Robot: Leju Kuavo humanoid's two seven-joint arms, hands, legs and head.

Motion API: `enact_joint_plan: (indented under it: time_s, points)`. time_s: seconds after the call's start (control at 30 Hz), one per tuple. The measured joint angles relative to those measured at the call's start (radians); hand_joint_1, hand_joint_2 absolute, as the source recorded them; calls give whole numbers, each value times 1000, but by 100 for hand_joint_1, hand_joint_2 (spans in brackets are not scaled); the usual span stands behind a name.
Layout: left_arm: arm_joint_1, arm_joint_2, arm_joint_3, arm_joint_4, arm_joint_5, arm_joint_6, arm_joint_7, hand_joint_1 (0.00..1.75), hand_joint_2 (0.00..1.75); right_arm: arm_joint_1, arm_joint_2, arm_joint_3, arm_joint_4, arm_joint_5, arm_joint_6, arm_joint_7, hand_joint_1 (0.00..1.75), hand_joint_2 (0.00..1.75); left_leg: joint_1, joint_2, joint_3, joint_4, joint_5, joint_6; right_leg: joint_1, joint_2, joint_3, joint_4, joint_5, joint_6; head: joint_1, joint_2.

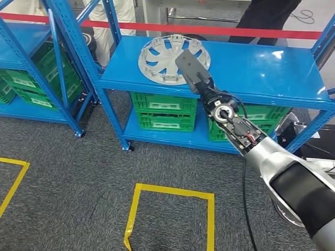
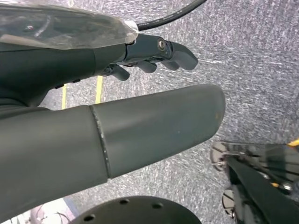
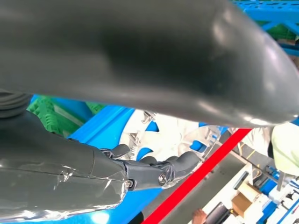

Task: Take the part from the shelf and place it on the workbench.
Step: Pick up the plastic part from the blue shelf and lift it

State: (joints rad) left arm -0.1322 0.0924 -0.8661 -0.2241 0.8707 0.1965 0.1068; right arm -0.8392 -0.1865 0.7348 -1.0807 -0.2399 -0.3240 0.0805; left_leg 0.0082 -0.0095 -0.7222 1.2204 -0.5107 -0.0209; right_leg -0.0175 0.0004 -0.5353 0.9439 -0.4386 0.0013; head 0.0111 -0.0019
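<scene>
Head view shows the part (image 1: pixel 169 59), a silver hubcap, lying flat on the top board of the blue shelf (image 1: pixel 256 70), toward its left end. The right hand (image 1: pixel 192 70) reaches from the lower right over the part's near right edge; from here I cannot tell whether it touches. In the right wrist view the right hand's fingers (image 3: pixel 180 165) are stretched out and spread apart from the thumb, holding nothing, with the part (image 3: pixel 173 140) just beyond them on the shelf (image 3: pixel 105 128). Green crates (image 1: pixel 164 111) sit on the lower board under the part. A red tape (image 1: pixel 221 30) runs along behind the shelf, and people's legs (image 1: pixel 112 21) stand beyond it. Yellow tape (image 1: pixel 174 193) marks a square on the grey carpet near the robot. In the left wrist view the left hand (image 2: pixel 148 60) hangs over the carpet (image 2: pixel 253 65), fingers loosely extended, empty.
</scene>
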Motion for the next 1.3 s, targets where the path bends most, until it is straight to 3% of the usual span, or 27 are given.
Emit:
enact_joint_plan:
  time_s: [0.1, 0.17, 0.27, 0.33, 0.4, 0.43, 0.47, 0.5, 0.53, 0.57, 0.63, 0.67, 0.8, 0.83, 0.9, 0.97, 1.0, 1.03, 1.1, 1.13, 1.17, 1.3]
  points:
    - [-1, 1, -1, 0, 1, 0, 0, 0, 0, 1, 0, -5, 0, 0, -5, -1, 0, 0, -1, 6, 92, -217, 112, 7, 0, -1, 17, 0, -14, 10, -3, 0]
    - [-2, 2, -4, 0, 2, 0, 0, 0, 0, -1, 0, -9, 0, -1, -7, -2, 0, 0, -7, 7, 122, -281, 128, 15, 1, 0, 22, -2, -22, 20, -1, 0]
    - [-3, 2, -8, 0, 4, 0, -1, 0, 0, 0, 0, -12, 0, -10, -11, -7, 0, 0, -11, 5, 130, -288, 123, 32, -2, -1, 21, 3, -34, 36, 2, 0]
    - [-3, 1, -9, 0, 6, 0, -1, 0, 0, 1, 0, -16, -1, -13, -14, -10, 0, 0, -7, 4, 141, -297, 122, 42, -3, -1, -13, 76, -72, 43, 6, 0]
    - [-4, 1, -10, 0, 6, 0, -1, 0, 0, 3, -1, -20, 0, -13, -16, -12, 0, 0, -7, 4, 148, -297, 116, 51, -2, 0, -87, 224, -132, 46, 13, 0]
    - [-3, 1, -10, 0, 7, 0, -1, 0, 0, 7, -1, -22, 1, -13, -17, -12, 0, 0, -8, 3, 152, -297, 113, 53, -2, 0, -124, 288, -150, 47, 18, 0]
    - [-2, 1, -10, 0, 8, 0, -1, 0, 0, 11, -2, -23, 1, -13, -17, -12, 0, 0, -8, 2, 156, -297, 109, 53, -2, 0, -147, 319, -149, 48, 22, 0]
    - [-1, 1, -10, 0, 8, 0, -1, 0, 0, 14, -2, -24, 2, -13, -17, -12, 0, 0, -9, 0, 162, -296, 105, 53, -2, 0, -150, 306, -126, 46, 25, 0]
    - [0, 0, -11, 0, 9, 0, -1, 0, 0, 16, -2, -24, 2, -13, -17, -12, 0, 0, -9, -1, 169, -295, 100, 51, -2, 0, -131, 253, -86, 44, 29, 0]
    - [0, 0, -11, 0, 9, 0, -1, 0, 0, 16, -2, -25, 2, -13, -17, -12, 0, 0, -9, -1, 175, -293, 94, 48, -2, -1, -101, 175, -39, 41, 32, 0]
    - [-2, -1, -12, 0, 9, 0, -2, 0, 0, 13, -2, -27, 2, -13, -18, -13, 0, 0, -13, -2, 181, -286, 83, 40, 2, -2, -44, 48, 12, 34, 36, 0]
    - [-2, -1, -13, 0, 9, 0, -2, 0, 0, 13, -2, -28, 2, -13, -18, -13, 0, 0, -14, -2, 180, -284, 80, 35, 3, -1, -31, 19, 17, 31, 34, 0]
    - [-2, 0, -14, 0, 10, 0, -2, 0, 0, 12, -2, -29, 1, -13, -18, -15, 0, 0, -12, 1, 171, -262, 62, 16, 2, 5, -19, 3, 16, 14, 22, 0]
    - [-2, 1, -14, 0, 10, 0, -2, 0, 0, 11, -2, -30, 0, -13, -19, -15, 0, 0, -11, 1, 152, -223, 42, 11, 0, 4, -15, -1, 17, 10, 17, 0]
    - [-2, 0, -14, 0, 10, 0, -3, 0, 0, 10, -2, -32, 0, -13, -19, -16, 0, 0, -6, 2, 78, -83, -17, 1, -1, 4, -12, -3, 15, 4, 8, 0]
    - [-1, 0, -14, 0, 10, 0, -3, 0, 0, 13, -2, -31, 0, -13, -19, -15, 0, 0, -2, 2, 8, 26, -38, -4, 0, 7, -8, -3, 10, 2, 4, 0]
    - [0, 0, -14, 0, 10, 0, -3, 0, 0, 15, -2, -31, 0, -13, -19, -15, 0, 0, -1, 2, -2, 25, -19, -4, 0, 9, -4, -3, 7, 2, 2, 0]
    - [0, 0, -14, 0, 10, 0, -3, 0, 0, 16, -2, -31, 0, -13, -19, -15, 0, 0, -1, 2, 11, -21, 18, -3, -1, 11, 1, -3, 3, 3, 1, 0]
    - [0, 1, -14, 0, 10, 0, -3, 0, 0, 16, -2, -32, 0, -13, -19, -15, 0, 0, -2, 1, 76, -177, 100, 3, 0, 13, 12, -3, -6, 9, -1, 0]
    - [0, 2, -14, 0, 11, 0, -3, 0, 0, 15, -2, -32, 0, -13, -20, -15, 0, 0, -3, 0, 104, -240, 124, 7, 1, 15, 16, -3, -10, 13, -2, 0]
    - [0, 2, -15, 0, 11, 0, -3, 0, 0, 15, -2, -33, 0, -13, -20, -15, 0, 0, -6, -1, 120, -275, 133, 11, 2, 17, 18, -3, -14, 17, -1, 0]
    - [-1, 2, -15, 0, 13, 0, -3, 0, 0, 14, -2, -34, -1, -13, -21, -15, 0, 0, -9, 4, 135, -293, 125, 33, -2, 18, 17, 10, -33, 37, 4, 0]
